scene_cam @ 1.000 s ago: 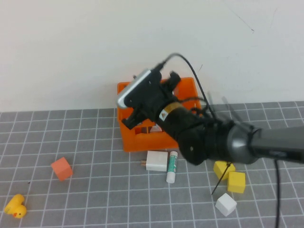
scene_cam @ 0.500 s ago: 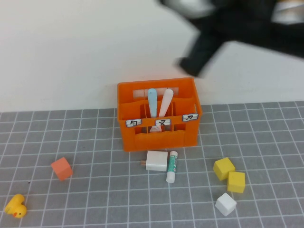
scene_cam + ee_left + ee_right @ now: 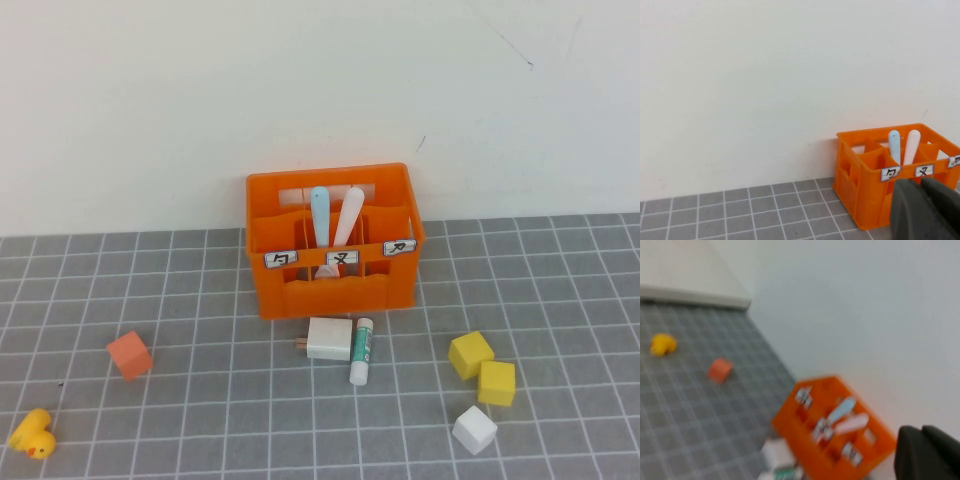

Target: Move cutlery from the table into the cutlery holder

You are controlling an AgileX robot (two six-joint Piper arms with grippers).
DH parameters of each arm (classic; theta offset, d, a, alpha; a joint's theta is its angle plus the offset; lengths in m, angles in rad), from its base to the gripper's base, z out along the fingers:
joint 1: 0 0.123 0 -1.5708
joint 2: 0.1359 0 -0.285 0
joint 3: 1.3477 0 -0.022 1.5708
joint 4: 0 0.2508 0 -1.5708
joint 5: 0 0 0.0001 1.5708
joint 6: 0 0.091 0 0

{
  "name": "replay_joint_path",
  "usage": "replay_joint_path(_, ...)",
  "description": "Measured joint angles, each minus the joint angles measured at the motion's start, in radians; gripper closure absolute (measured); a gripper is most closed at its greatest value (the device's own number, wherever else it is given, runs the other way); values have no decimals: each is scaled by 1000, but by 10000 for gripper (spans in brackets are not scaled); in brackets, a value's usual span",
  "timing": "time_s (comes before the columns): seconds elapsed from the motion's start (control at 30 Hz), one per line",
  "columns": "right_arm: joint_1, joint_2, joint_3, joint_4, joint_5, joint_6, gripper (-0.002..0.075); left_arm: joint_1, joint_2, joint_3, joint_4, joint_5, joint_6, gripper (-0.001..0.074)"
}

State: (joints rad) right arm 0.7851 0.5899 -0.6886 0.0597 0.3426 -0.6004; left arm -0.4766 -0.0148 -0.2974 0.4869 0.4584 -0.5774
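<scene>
Left gripper near the crate, right gripper raised above it; both shut and empty. Blue fork and pink utensil upright in middle compartment, handles up.

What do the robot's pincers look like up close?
Little shows. The left pincer appears only as dark grey, matte, rounded bulk at the edge of the left wrist view. The right pincer looks the same in the right wrist view: dark, blurred, smooth-edged. No cables or markings are visible, and the high view shows neither arm.
</scene>
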Motion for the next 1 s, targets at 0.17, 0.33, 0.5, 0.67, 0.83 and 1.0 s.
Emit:
replay_joint_path(0.17,0,-216,222,-39,79,91,727,0,0,31,0,-57,0,735)
replay_joint_path(0.33,0,-318,338,-155,107,205,727,0,0,38,2,-80,29,735)
replay_joint_path(0.5,0,-324,352,-230,163,244,727,0,0,38,1,-52,45,735)
replay_joint_path(0.67,0,-324,352,-234,199,259,727,0,0,38,1,20,46,735)
replay_joint_path(0.83,0,-324,354,-234,222,262,727,0,0,38,1,51,46,735)
replay_joint_path(1.0,0,-326,356,-234,229,263,727,0,0,38,1,52,46,735)
